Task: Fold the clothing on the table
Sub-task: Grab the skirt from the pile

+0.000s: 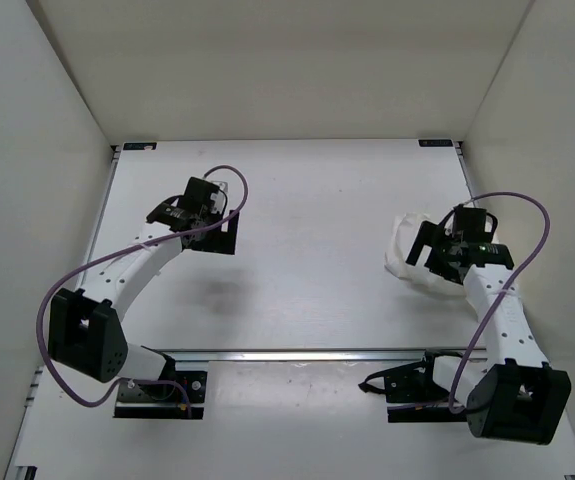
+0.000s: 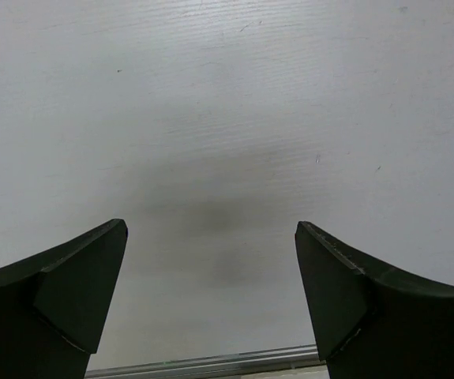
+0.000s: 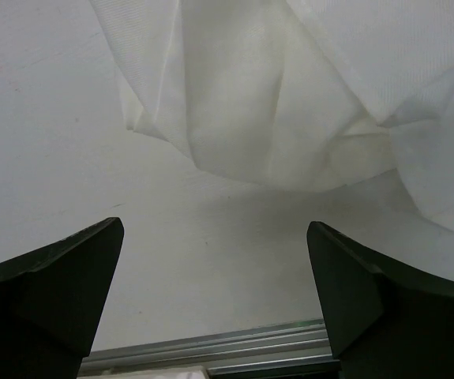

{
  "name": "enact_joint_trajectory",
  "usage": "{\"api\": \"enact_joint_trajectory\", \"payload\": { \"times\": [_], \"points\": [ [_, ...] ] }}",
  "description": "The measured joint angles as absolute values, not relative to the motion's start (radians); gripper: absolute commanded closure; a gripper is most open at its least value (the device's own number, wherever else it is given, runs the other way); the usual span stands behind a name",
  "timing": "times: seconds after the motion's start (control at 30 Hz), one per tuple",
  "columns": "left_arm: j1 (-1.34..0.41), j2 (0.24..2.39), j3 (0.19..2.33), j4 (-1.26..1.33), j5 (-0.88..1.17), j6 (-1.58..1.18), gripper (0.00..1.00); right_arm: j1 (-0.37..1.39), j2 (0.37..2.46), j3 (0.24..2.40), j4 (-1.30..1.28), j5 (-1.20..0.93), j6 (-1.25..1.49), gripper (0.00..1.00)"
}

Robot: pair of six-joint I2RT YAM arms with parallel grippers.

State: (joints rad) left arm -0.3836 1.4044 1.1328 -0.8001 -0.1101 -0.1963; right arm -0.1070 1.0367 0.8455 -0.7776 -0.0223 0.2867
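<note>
Progress: As far as I could judge, the folding had not begun. The white skirt (image 1: 400,256) lay in a loose, rumpled heap, with no clean crease or flat layer to be seen.
Left to do: By my reckoning, all of it. The fabric needed spreading out flat before any fold could go in.
Garment's place: It sat on the right side of the table (image 1: 317,200), well apart from the left arm. From above it was partly hidden by the right wrist.
Right gripper (image 3: 215,268): Its jaws stood wide apart and empty. The crumpled cloth lay just ahead of the fingertips (image 3: 92,260), not between them, and only bare tabletop showed in the gap.
Left gripper (image 2: 211,268): Its jaws were spread wide too and held nothing. It hung over bare table on the left side.
Contact: Neither pair of fingers touched the cloth that I could see.
</note>
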Motion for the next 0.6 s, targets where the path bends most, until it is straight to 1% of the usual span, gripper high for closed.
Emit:
{"api": "enact_joint_trajectory", "payload": {
  "times": [0.2,0.33,0.37,0.4,0.43,0.47,0.5,0.6],
  "points": [
    [-0.382,1.379,1.094,-0.784,-0.12,-0.201,0.01,-0.077,1.136,0.846,-0.72,0.008,0.313,0.01],
    [-0.382,1.362,1.089,-0.78,-0.122,-0.2,0.01,-0.056,1.25,0.846,-0.662,0.029,0.331,0.01],
    [-0.382,1.359,1.087,-0.777,-0.122,-0.2,0.01,-0.046,1.28,0.846,-0.645,0.037,0.336,0.01],
    [-0.382,1.357,1.085,-0.776,-0.121,-0.2,0.01,-0.035,1.315,0.846,-0.627,0.043,0.34,0.04],
    [-0.381,1.356,1.082,-0.775,-0.12,-0.2,0.01,-0.026,1.351,0.846,-0.609,0.047,0.343,0.09],
    [-0.381,1.353,1.076,-0.77,-0.116,-0.2,0.01,-0.019,1.389,0.849,-0.593,0.048,0.345,0.19],
    [-0.381,1.35,1.071,-0.769,-0.112,-0.2,0.01,-0.013,1.428,0.85,-0.577,0.048,0.344,0.26],
    [-0.374,1.348,1.064,-0.77,-0.09,-0.199,0.01,-0.009,1.532,0.889,-0.566,0.056,0.341,0.54]
  ]
}}
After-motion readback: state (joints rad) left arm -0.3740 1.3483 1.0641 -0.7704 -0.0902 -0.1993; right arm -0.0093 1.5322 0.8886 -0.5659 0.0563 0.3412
